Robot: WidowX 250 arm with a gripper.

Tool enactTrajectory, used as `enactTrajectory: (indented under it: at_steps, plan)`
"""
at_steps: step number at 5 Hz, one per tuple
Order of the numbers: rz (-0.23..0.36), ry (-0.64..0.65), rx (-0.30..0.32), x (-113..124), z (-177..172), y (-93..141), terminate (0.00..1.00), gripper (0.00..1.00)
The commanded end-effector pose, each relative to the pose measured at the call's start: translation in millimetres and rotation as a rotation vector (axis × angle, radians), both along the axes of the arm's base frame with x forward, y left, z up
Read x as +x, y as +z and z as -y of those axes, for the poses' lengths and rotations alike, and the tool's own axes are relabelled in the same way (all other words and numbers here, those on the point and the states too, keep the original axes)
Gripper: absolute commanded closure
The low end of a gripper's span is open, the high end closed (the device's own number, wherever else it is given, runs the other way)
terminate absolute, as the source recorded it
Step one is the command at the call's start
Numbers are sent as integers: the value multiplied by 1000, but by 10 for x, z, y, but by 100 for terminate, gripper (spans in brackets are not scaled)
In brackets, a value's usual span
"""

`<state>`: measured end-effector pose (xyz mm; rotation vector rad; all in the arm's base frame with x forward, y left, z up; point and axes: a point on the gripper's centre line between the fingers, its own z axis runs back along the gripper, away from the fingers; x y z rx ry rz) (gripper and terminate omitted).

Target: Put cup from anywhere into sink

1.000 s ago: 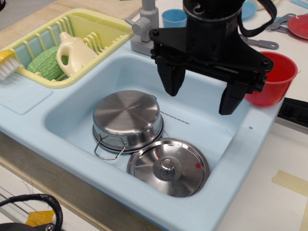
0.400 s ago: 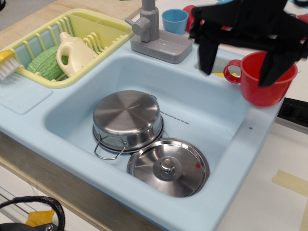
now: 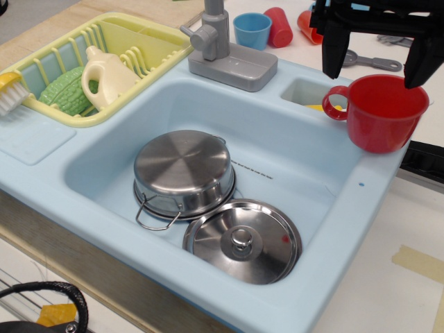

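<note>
You had the black gripper (image 3: 375, 64) hanging just above the large glossy red plastic mug (image 3: 383, 113), its two fingers spread wide and holding nothing. The mug stood upright on the right rim of the light blue plastic toy sink (image 3: 350, 229), outside the basin, loop handle pointing left. In the basin lay a steel pot (image 3: 183, 173) and its lid (image 3: 242, 239).
</note>
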<state>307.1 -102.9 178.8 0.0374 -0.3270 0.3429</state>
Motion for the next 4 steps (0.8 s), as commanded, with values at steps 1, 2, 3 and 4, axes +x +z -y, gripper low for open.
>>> enactTrajectory:
  at_steps: [1, 2, 3, 4]
  plan:
    - [45, -20, -15, 100, -103, -68, 0, 0]
    - [36, -32, -37, 124, -188, -145, 0, 0]
    - [46, -42, -37, 136, -225, -231, 0, 0]
    - [51, -60, -58, 189, -264, -333, 0, 0]
